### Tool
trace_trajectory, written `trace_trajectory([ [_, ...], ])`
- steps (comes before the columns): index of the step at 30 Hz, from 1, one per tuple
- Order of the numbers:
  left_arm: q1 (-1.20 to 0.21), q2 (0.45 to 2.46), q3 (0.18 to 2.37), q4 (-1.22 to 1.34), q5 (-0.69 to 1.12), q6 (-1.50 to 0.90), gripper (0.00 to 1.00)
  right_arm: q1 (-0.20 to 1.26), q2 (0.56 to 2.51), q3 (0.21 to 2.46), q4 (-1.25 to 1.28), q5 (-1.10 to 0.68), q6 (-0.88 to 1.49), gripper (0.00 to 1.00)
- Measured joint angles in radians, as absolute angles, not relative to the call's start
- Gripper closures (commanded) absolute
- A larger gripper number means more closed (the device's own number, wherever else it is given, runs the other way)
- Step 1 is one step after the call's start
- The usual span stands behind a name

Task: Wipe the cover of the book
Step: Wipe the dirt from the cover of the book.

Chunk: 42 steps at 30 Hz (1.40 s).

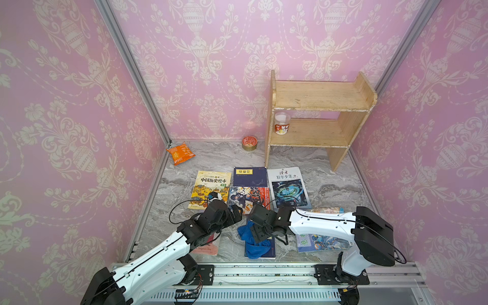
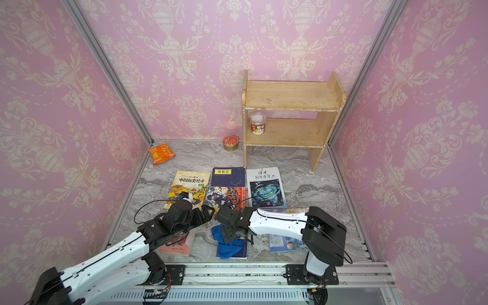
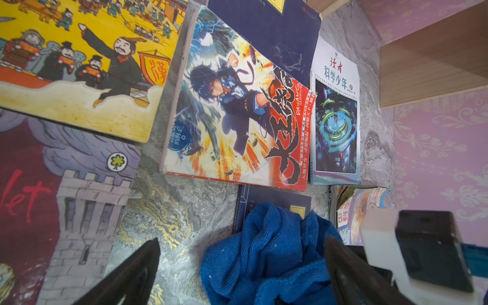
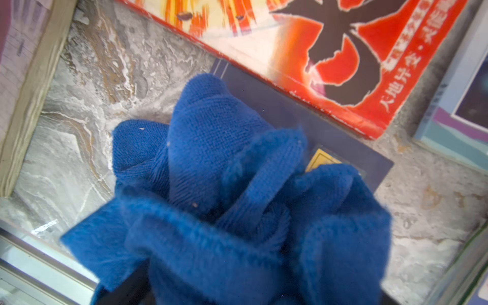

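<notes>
A crumpled blue cloth lies on a dark navy book near the table's front edge and covers most of its cover. My right gripper points down into the cloth. The bunched cloth hides its fingers, but the jaws are open. Just left of the cloth my left gripper hovers open, with nothing between its dark fingers.
Several other books lie around: a yellow picture book, a manga, a science magazine, a red book under the left arm, a magazine under the right arm. A wooden shelf stands at back right.
</notes>
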<state>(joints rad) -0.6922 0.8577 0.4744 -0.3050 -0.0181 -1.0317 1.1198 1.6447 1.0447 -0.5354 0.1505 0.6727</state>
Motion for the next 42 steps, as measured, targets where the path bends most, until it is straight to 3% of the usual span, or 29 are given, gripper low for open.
trace_trajectory([
  [2, -0.675, 0.849, 0.474, -0.31, -0.013, -1.026, 0.01, 1.12, 1.645, 1.045, -0.513, 0.149, 0.682, 0.07],
  [3, -0.668, 0.846, 0.474, -0.312, -0.01, -1.024, 0.0, 1.12, 1.649, 1.045, -0.5, 0.149, 0.685, 0.14],
  [11, -0.638, 0.844, 0.472, -0.314, 0.007, -1.01, 0.01, 1.129, 1.759, 1.079, -0.422, 0.157, 0.73, 1.0],
  [20, -0.632, 0.844, 0.449, -0.312, 0.024, -1.01, 0.01, 1.121, 1.739, 1.065, -0.377, 0.152, 0.707, 1.0],
  [28, -0.63, 0.844, 0.449, -0.313, 0.025, -1.01, 0.01, 1.023, 1.497, 1.01, -0.376, 0.07, 0.678, 1.0],
  [33, -0.63, 0.854, 0.448, -0.308, 0.027, -1.01, 0.01, 0.971, 1.382, 0.953, -0.426, -0.026, 0.666, 1.0],
  [39, -0.63, 0.873, 0.448, -0.305, 0.039, -1.01, 0.01, 0.962, 1.412, 0.961, -0.619, -0.194, 0.569, 1.0],
  [40, -0.63, 0.873, 0.448, -0.303, 0.039, -1.01, 0.01, 0.962, 1.422, 0.965, -0.642, -0.21, 0.554, 0.98],
  [42, -0.63, 0.879, 0.448, -0.299, 0.04, -1.01, 0.01, 0.963, 1.439, 0.97, -0.681, -0.222, 0.534, 0.62],
])
